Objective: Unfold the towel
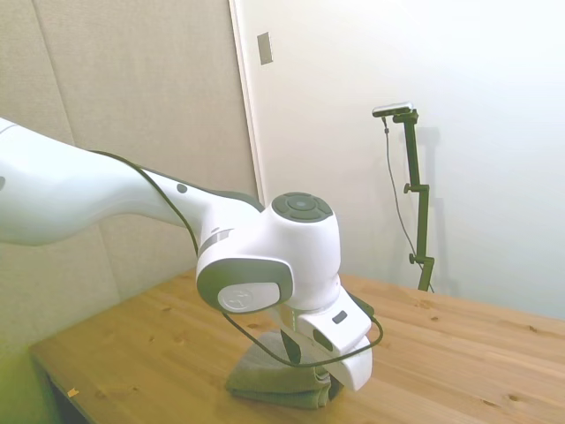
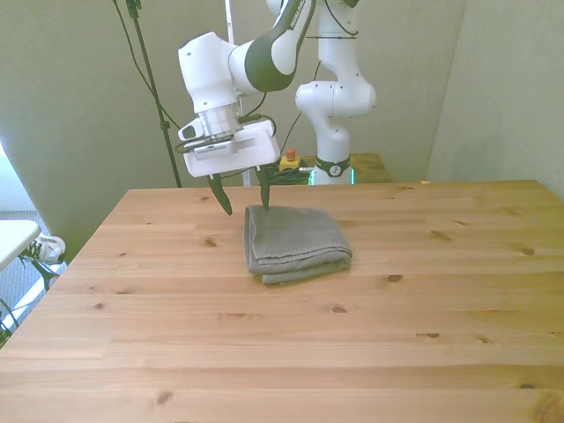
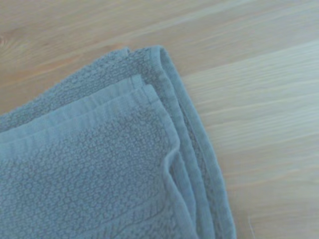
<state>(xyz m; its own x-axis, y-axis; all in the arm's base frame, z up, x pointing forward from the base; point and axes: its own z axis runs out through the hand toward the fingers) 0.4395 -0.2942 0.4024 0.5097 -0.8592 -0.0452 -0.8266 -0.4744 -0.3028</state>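
pincer [image 2: 243,199]: is being held wide open, nothing gripped, both fingers clear of the towel [image 2: 295,242] | towel: is being kept folded, layered edges seen at the corner, lying flat near the middle of the wooden worktop [image 2: 176,335]

Wooden table [image 2: 176,352] of pale knotty planks, seams running left to right in the front view. Lying flat on it, toward the far side near the middle: grey towel [image 2: 295,242], folded in thick layers, hemmed edges stacked at one corner.
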